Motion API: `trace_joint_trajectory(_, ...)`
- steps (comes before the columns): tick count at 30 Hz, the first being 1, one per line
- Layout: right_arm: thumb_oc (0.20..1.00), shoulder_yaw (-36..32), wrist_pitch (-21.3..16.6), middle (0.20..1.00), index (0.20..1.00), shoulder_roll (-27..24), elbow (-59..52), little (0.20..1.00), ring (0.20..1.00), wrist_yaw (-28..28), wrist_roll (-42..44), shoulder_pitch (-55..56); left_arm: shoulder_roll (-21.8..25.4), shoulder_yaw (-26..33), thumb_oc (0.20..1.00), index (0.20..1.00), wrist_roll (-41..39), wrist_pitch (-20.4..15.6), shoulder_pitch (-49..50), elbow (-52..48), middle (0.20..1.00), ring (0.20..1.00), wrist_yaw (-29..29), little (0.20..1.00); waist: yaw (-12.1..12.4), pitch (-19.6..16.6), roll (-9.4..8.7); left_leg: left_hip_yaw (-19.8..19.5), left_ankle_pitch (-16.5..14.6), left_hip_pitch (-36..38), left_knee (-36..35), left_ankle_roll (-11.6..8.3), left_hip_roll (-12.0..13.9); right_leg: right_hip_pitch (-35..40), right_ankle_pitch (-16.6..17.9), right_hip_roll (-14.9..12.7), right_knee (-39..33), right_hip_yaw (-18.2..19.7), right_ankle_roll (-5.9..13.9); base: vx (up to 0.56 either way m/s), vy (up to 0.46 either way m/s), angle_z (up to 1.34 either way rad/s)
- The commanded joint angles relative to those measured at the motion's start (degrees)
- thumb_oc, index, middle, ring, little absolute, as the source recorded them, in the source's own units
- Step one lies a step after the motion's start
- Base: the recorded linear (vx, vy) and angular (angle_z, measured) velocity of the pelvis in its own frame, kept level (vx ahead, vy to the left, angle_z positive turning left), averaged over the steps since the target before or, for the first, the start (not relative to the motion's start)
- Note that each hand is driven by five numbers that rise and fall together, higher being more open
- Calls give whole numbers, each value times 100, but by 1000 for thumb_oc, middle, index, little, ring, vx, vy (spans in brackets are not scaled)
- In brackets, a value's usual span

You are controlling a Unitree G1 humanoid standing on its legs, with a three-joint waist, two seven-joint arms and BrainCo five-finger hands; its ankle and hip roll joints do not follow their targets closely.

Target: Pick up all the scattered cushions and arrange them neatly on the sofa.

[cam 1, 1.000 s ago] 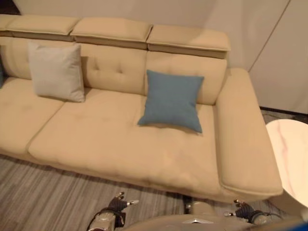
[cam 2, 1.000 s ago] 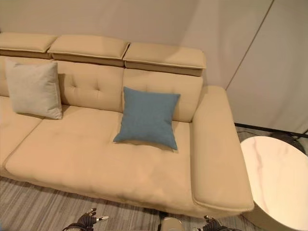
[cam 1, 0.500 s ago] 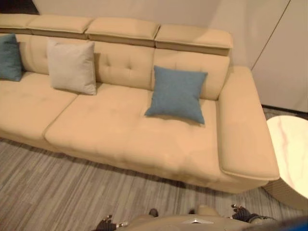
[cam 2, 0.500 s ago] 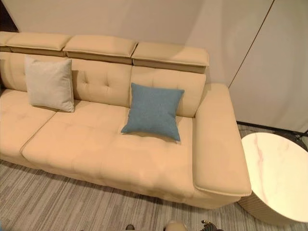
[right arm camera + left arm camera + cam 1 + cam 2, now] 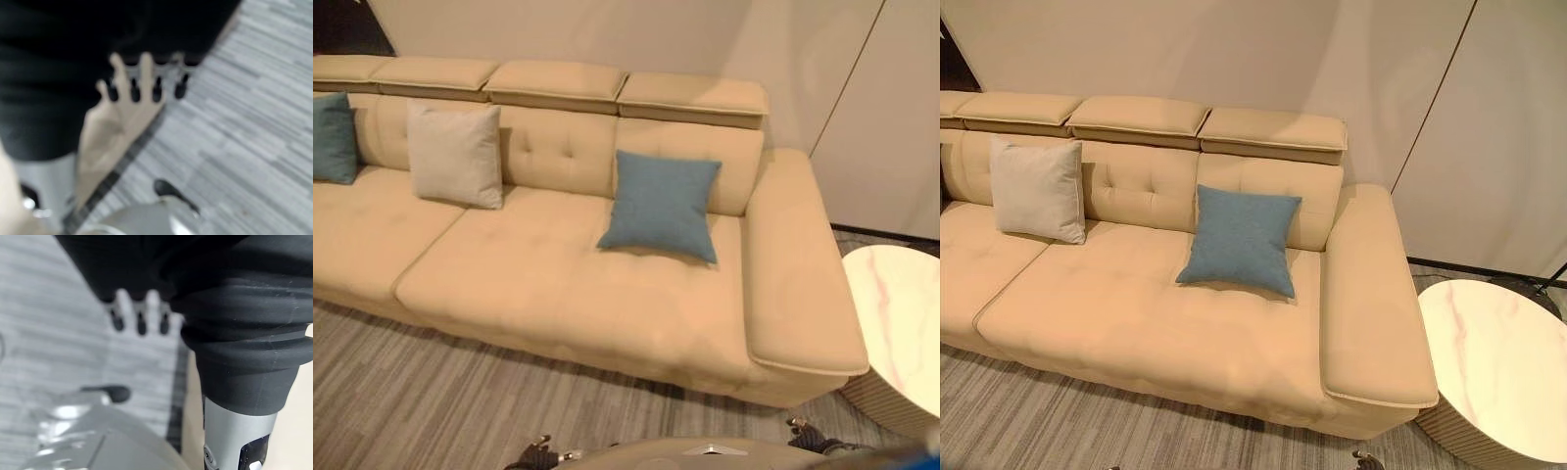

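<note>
Three cushions lean upright against the back of the beige sofa (image 5: 568, 284): a blue one (image 5: 661, 204) near the right armrest, a pale grey one (image 5: 456, 154) further left, and a teal one (image 5: 333, 137) at the picture's left edge. My left hand (image 5: 540, 455) and right hand (image 5: 808, 436) hang low at the bottom of the eye views, well short of the sofa. Over the striped floor, the left hand's fingers (image 5: 139, 316) and the right hand's fingers (image 5: 146, 81) are straight and hold nothing.
A round white marble table (image 5: 1503, 362) stands on the floor just right of the sofa's right armrest (image 5: 1371, 294). Grey striped carpet (image 5: 421, 392) runs along the sofa's front. A plain wall (image 5: 1234, 49) rises behind the sofa.
The camera has shifted, so more of the sofa and the teal cushion at the left came into view. My hands show lower in the eye views. The cushions have not moved.
</note>
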Motion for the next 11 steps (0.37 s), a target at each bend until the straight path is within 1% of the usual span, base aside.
trace_joint_trajectory(1, 1000, 101, -49, 1000, 1000, 78, 31, 1000, 1000, -128, 118, -283, 81, 183, 1000, 1000, -99, -100, -169, -27, 1000, 1000, 98, 1000, 7, 205, -374, -82, -311, 210, 105, 81, -594, 621, 997, -199, -1232, -144, 482, 22, -51, 3)
trace_joint_trajectory(5, 1000, 95, -48, 1000, 1000, 93, 54, 1000, 1000, -165, 122, -262, 57, 141, 1000, 1000, -96, -94, -163, -11, 1000, 1000, 101, 1000, -1, 209, -394, -115, -345, 259, 155, 69, -572, 722, 954, -164, -1245, -151, 444, 21, -27, 4)
trace_joint_trajectory(11, 1000, 91, -72, 1000, 1000, 117, 77, 1000, 1000, -185, 120, -212, 35, 119, 1000, 1000, -41, -91, -121, 31, 1000, 1000, 112, 1000, -11, 141, -394, -111, -315, 378, 25, 46, -545, 847, 947, -123, -1386, -174, 439, 16, -11, 3)
